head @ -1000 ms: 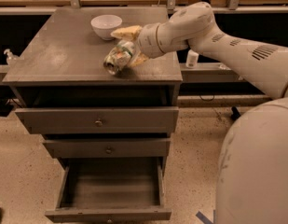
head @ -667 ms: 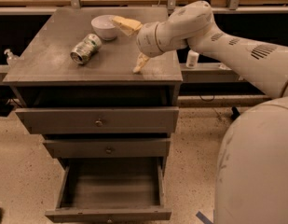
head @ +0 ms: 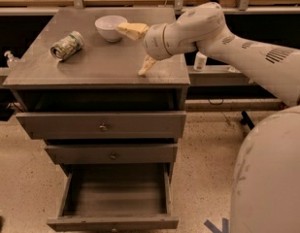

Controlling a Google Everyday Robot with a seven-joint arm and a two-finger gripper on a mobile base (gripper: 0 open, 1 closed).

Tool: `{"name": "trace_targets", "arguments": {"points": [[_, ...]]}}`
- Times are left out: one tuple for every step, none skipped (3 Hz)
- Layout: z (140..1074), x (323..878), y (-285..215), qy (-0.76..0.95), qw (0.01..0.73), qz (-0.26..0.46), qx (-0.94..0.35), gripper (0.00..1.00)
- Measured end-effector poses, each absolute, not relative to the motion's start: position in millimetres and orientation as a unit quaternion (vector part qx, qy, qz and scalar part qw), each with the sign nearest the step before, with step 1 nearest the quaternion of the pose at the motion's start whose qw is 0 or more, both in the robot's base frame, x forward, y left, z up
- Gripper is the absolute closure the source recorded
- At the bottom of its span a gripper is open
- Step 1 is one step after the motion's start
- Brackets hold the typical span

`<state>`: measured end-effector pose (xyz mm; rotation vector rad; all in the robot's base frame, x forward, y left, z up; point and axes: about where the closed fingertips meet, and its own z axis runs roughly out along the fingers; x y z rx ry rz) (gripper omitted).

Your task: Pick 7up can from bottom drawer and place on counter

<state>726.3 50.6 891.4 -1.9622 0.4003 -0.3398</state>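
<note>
The 7up can (head: 67,45) lies on its side on the left part of the counter (head: 106,67), silver with green markings. My gripper (head: 139,48) is over the counter's right middle, open and empty, well to the right of the can. One tan finger (head: 132,30) points toward the white bowl, the other (head: 147,66) points down at the counter top. The bottom drawer (head: 115,222) is pulled out below and nothing shows inside it.
A white bowl (head: 110,26) stands at the counter's back, close to my upper finger. Two upper drawers (head: 103,125) with round knobs stick out slightly. A clear bottle (head: 10,59) stands left of the cabinet, a white bottle (head: 200,61) on the shelf right. My base (head: 271,178) fills the lower right.
The can has left my gripper and rolled left across the counter, from beside the fingers to the left part. The gripper stays over the counter's right middle, open.
</note>
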Motion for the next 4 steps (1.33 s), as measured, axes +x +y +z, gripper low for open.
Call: {"name": "trace_targets", "arguments": {"points": [[905.4,718.7,42.9,0.164,0.545,-0.153,-0.808,0.41],[922.3,709.0,23.9,0.164,0.569,-0.168,-0.788,0.41],[920.8,709.3,29.0,0.162,0.567,-0.165,-0.790,0.19],[920.9,708.8,32.3,0.161,0.568,-0.164,-0.791,0.00]]}}
